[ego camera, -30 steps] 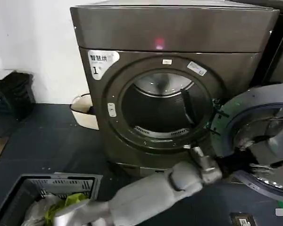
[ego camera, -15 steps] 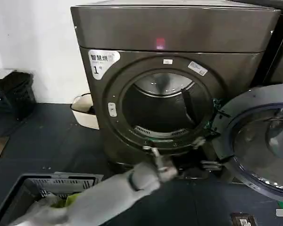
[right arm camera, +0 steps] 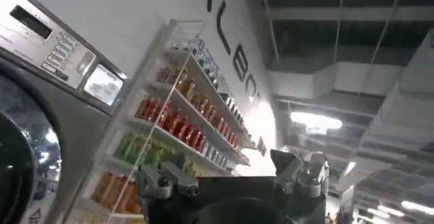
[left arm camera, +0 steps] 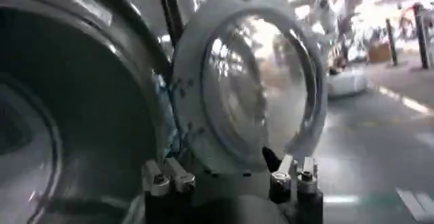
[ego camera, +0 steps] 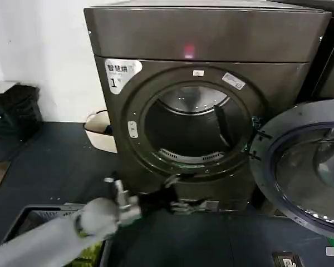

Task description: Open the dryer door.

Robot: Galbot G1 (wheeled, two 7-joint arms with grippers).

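The dryer (ego camera: 206, 94) fills the middle of the head view, dark bronze-grey with a white "1" sticker (ego camera: 121, 72) and a small red light (ego camera: 188, 52). Its round drum opening (ego camera: 195, 129) is fully exposed. The dryer door (ego camera: 309, 167) — wide chrome rim, dark glass centre — hangs swung out at about 3 o'clock of the opening, hinged on that side. By this look the opening is done; little seems left beyond drawing the arm clear.

The left hand (ego camera: 178, 200) sits low, at about 6 o'clock beneath the opening, well apart from the door. In the left wrist view the left hand (left arm camera: 230, 181) has its fingers spread with nothing between them — the door (left arm camera: 254, 83) stands beyond. The right hand (right arm camera: 234, 181), pointed up toward shelves (right arm camera: 176, 123) and ceiling, is likewise spread and empty.
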